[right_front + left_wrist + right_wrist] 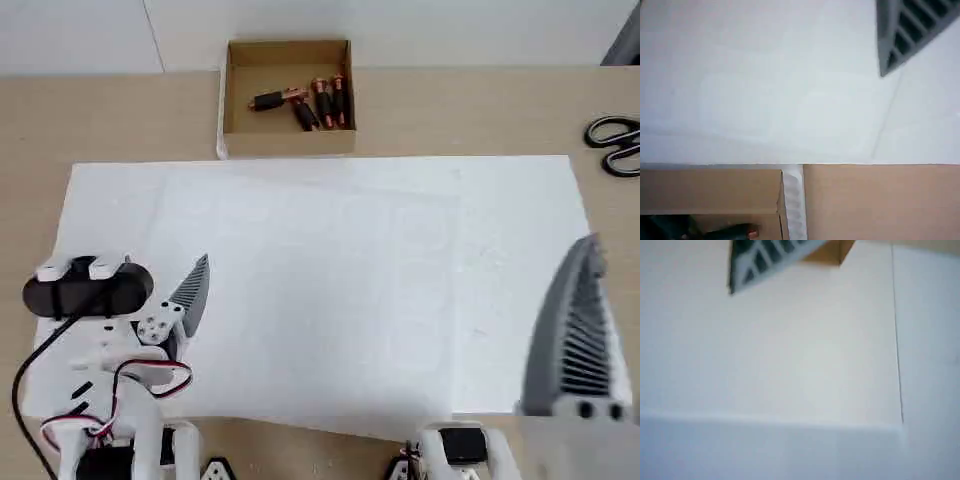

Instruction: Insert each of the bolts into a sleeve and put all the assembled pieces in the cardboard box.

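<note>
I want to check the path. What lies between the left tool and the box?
In the high view the stretch from the left tool to the box is bare: white sheet, then a strip of table.

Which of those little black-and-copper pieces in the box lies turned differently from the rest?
The leftmost piece in the cardboard box: it lies crosswise, while the other three lie roughly side by side, pointing front to back.

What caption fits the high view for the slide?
Black-and-copper bolt-and-sleeve assemblies lie inside the open brown cardboard box, beyond the white sheet; black-handled scissors lie apart.
</note>
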`<state>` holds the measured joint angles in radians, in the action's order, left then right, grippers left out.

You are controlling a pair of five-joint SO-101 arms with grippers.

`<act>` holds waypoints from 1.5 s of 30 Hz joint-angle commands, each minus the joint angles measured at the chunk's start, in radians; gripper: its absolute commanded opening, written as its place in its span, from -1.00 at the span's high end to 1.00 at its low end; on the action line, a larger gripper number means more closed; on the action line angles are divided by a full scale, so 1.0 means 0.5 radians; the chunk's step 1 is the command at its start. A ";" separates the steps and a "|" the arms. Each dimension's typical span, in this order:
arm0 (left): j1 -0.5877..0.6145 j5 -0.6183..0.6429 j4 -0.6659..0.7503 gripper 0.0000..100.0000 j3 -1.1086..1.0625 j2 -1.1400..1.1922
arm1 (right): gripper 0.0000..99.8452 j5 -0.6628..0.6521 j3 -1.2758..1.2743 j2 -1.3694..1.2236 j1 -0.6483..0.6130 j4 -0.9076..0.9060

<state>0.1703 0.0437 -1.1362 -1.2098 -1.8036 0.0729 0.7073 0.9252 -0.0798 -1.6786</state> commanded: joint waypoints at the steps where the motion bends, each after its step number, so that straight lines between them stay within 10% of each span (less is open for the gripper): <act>1: -0.003 -0.006 0.123 0.37 -0.060 -0.015 | 0.60 -0.003 -0.973 0.348 0.014 0.087; 16: -0.009 -0.006 0.328 0.37 -0.443 -0.015 | 0.60 -0.015 -3.897 1.803 0.026 1.401; 45: -0.006 0.000 0.325 0.37 -0.891 -0.015 | 0.60 -0.006 -4.628 1.778 0.044 1.413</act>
<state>0.1703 0.0437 -0.9966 -1.6579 -1.8036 0.0729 -1.5850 1.8013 -0.0598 -0.9897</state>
